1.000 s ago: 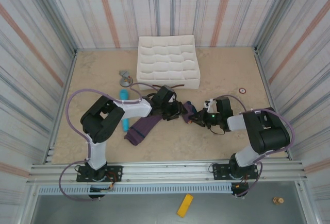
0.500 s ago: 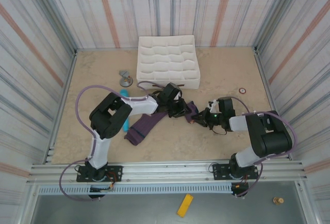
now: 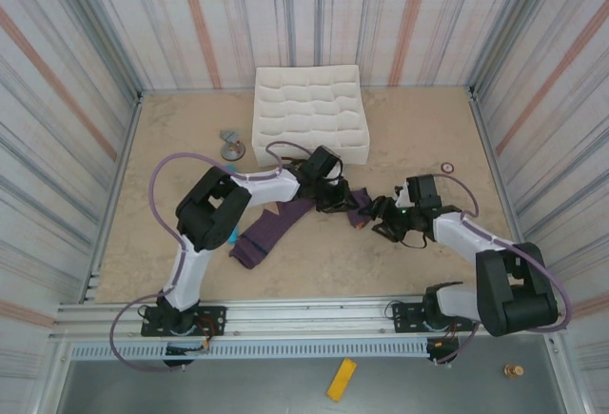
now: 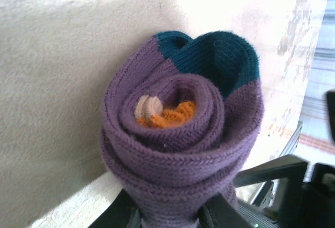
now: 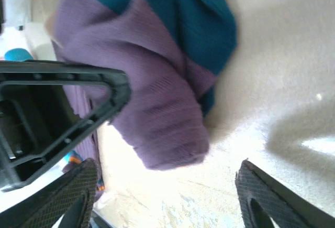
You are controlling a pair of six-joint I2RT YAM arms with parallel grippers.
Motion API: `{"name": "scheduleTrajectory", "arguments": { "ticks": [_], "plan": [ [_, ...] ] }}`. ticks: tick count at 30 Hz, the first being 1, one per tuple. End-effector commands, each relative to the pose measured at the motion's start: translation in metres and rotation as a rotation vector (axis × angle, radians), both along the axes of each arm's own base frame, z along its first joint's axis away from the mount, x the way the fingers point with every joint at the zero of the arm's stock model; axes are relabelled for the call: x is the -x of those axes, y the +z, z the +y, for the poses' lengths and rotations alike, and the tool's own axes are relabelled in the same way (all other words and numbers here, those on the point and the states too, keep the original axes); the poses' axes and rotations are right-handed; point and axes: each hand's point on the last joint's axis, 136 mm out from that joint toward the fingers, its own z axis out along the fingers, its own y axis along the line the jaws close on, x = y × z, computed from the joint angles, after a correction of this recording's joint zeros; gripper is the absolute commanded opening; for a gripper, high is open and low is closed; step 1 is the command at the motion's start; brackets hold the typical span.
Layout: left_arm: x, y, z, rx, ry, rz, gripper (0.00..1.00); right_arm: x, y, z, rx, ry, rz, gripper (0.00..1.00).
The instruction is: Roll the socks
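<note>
The left hand pinches the rolled purple knit socks, likely holding the coil tight, right hand spread beside.

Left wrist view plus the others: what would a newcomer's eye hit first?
The rolled socks: a purple spiral with an orange core and teal toe, held in the left hand, close up in the left wrist view. From above it sits mid-table, a separate flat purple sock lying toward the near left. The right hand stands open facing the roll; a white compartment tray sits at the back.
</note>
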Motion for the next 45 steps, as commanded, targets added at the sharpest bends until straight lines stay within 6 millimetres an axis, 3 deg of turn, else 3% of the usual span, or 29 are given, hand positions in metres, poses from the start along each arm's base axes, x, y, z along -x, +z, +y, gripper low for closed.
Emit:
{"name": "scheduleTrajectory", "arguments": {
  "ticks": [1,5,9,18,23,30,37,45],
  "plan": [
    [0.032,-0.044,0.029,-0.158,-0.114,0.093,0.12,0.003,0.000,-0.012,0.119,0.044,-0.025,0.77],
    [0.037,-0.042,0.028,-0.125,-0.171,0.103,0.12,-0.008,-0.003,-0.014,0.179,0.099,-0.082,0.83],
    [0.038,-0.042,0.028,-0.123,-0.199,0.100,0.13,-0.016,-0.016,-0.015,0.225,0.124,-0.104,0.84],
    [0.039,-0.048,0.027,-0.105,-0.209,0.122,0.14,-0.020,-0.040,0.004,0.205,0.154,-0.132,0.73],
    [0.039,-0.054,0.026,-0.095,-0.198,0.141,0.14,-0.009,-0.043,0.013,0.166,0.178,-0.127,0.70],
    [0.036,-0.057,0.026,-0.050,-0.181,0.168,0.16,0.014,-0.045,0.011,0.172,0.210,-0.103,0.74],
    [0.031,-0.055,0.030,-0.041,-0.177,0.170,0.23,0.018,-0.048,0.016,0.169,0.228,-0.053,0.73],
    [0.031,-0.058,0.034,-0.044,-0.180,0.176,0.20,0.029,-0.040,0.017,0.180,0.233,-0.061,0.79]
  ]
}}
